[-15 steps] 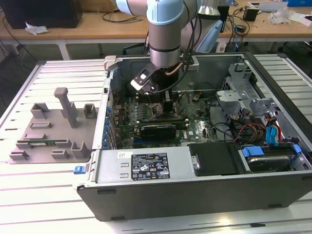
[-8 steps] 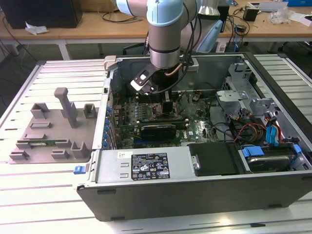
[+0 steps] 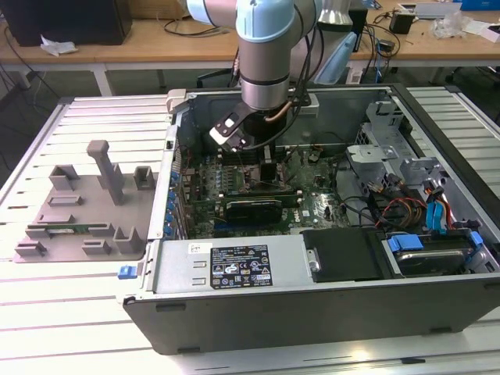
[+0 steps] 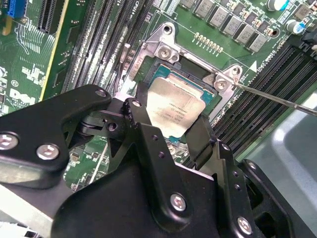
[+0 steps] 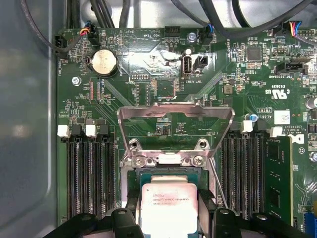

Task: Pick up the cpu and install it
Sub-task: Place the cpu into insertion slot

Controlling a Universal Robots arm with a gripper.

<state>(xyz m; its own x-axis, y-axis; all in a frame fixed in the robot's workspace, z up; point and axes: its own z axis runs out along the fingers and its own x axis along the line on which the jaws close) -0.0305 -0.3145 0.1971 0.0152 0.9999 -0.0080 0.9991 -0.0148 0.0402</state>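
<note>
The cpu [image 4: 174, 108], a small square chip with a silver-grey top, sits between my gripper's [image 4: 171, 124] two black fingers [image 4: 137, 116], which press on its opposite edges. It hangs tilted just above the open socket [image 4: 163, 54] on the green motherboard [image 4: 29, 59]. In the first wrist view the cpu [image 5: 168, 210] is over the socket, in front of the raised metal load plate [image 5: 176, 116]. In the exterior view my gripper [image 3: 266, 168] reaches down into the open computer case [image 3: 234, 312].
A thin lever rod [image 4: 277, 99] sticks out beside the socket. Memory slots [image 5: 89, 173] flank it, with a memory stick [image 5: 278, 178] in one. A grey slotted fixture tray [image 3: 86, 211] lies at the exterior view's left. Drive cage and cables [image 3: 422, 203] fill the case's other end.
</note>
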